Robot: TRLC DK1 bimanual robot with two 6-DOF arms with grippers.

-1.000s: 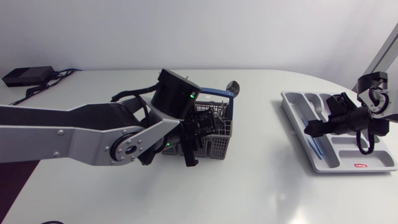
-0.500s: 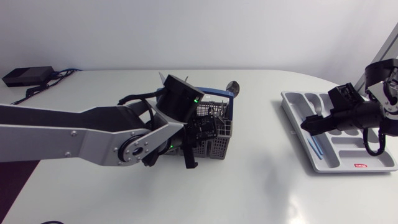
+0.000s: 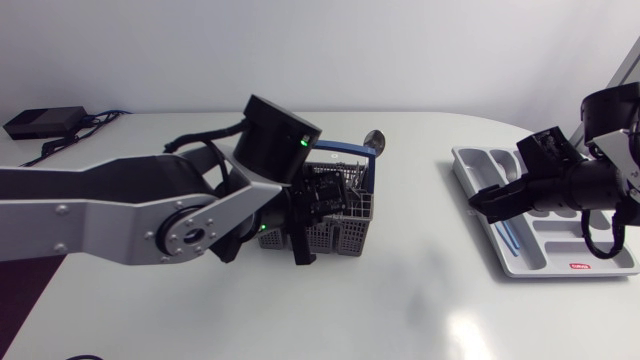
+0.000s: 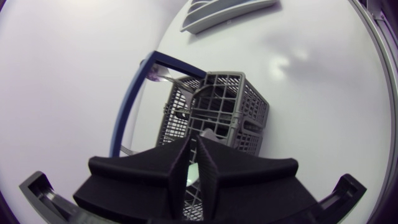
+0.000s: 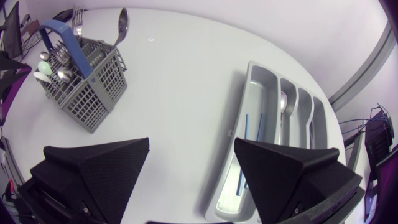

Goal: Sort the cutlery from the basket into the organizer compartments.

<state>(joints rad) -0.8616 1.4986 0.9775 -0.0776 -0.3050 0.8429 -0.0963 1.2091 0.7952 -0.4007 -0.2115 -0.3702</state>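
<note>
The grey wire basket (image 3: 345,225) with a blue handle (image 4: 132,106) stands mid-table and holds several pieces of cutlery; a spoon (image 3: 375,139) sticks up at its far side. My left gripper (image 4: 194,142) hangs above the basket (image 4: 230,106), its fingers almost together. The grey organizer (image 3: 475,180) lies at the right, with a blue-handled piece (image 5: 247,124) and a spoon (image 5: 283,102) in its compartments. My right gripper (image 5: 193,180) hangs open and holds nothing, over the left edge of the organizer (image 5: 273,81) in the head view.
A black box with cables (image 3: 40,122) sits at the table's far left corner. Bare white tabletop lies between the basket (image 5: 87,93) and the organizer. My long left arm (image 3: 120,215) spans the left half of the table.
My left gripper's fingers have come together above the basket. My right gripper has risen and shifted slightly left over the organizer, opening a little wider.
</note>
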